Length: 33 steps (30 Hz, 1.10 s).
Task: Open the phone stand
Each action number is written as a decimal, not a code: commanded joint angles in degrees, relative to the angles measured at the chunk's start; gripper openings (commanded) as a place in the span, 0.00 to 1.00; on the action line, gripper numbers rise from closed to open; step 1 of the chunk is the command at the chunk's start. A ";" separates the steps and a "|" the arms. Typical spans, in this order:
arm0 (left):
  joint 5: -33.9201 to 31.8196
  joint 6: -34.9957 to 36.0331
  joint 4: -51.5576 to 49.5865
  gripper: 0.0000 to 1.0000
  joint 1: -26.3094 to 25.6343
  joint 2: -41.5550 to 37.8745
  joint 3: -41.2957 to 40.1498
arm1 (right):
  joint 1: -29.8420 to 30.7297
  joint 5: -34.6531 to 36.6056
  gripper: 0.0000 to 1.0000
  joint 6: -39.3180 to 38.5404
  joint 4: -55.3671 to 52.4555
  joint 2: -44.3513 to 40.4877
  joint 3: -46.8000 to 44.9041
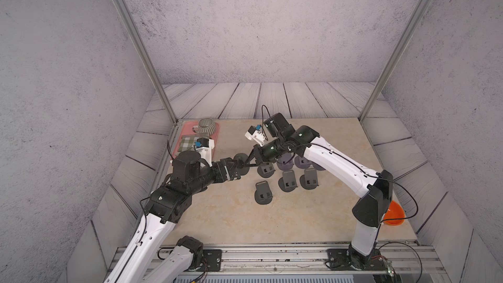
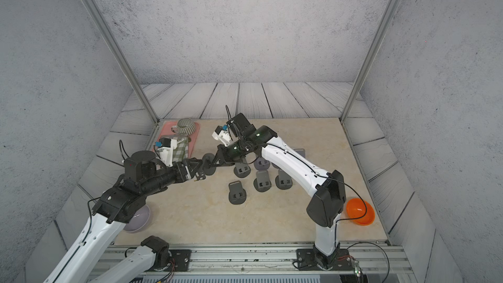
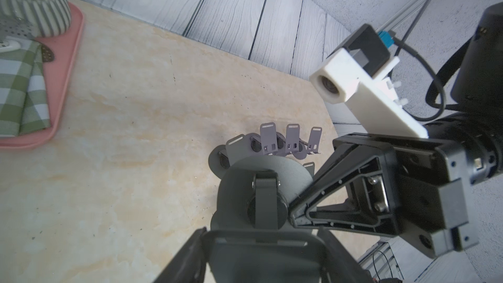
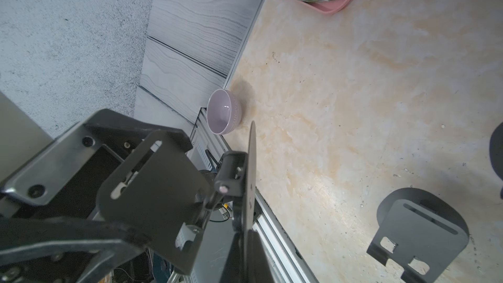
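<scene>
- My left gripper (image 1: 236,170) was clamped on the phone stand (image 3: 265,178). Its fingers stood partway apart, with the stand's flat back plate spanning the gap between them at the bottom of the left wrist view.
- My right gripper (image 3: 296,210) had its fingers pinched together on the rim of the stand's round base, reaching in from the right of that frame.
- The stand hung between my two grippers above the table (image 1: 223,219), just left of centre in both top views. Its base and back plate met at an angle, joined by the hinge arm.
- A cluster of other stands (image 1: 289,181) sat on the table right of centre with their back plates raised, some partly hidden under my right arm.
- The table was a beige marbled slab. A pink tray (image 1: 187,128) lay at its upper left corner, carrying a striped mug (image 1: 208,127) and a green checked cloth (image 1: 186,142).
- An orange bowl (image 1: 394,215) sat at the table's right edge. A lilac bowl (image 2: 140,220) sat at the lower left, under my left arm.
- Pale plank panels (image 1: 245,99) ringed the table, and rough grey walls (image 1: 245,23) closed it in.
</scene>
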 commanded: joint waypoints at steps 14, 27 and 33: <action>-0.09 0.24 -2.77 0.54 0.17 -4.97 -0.69 | -6.89 9.43 0.00 4.11 0.24 1.03 -2.62; -2.30 1.40 -5.82 0.51 0.17 -2.11 0.72 | -6.71 7.51 0.74 3.34 1.92 -0.99 -4.29; -5.30 2.44 -9.06 0.51 0.17 1.78 2.49 | -6.74 10.22 0.99 0.37 -0.37 -4.46 -6.35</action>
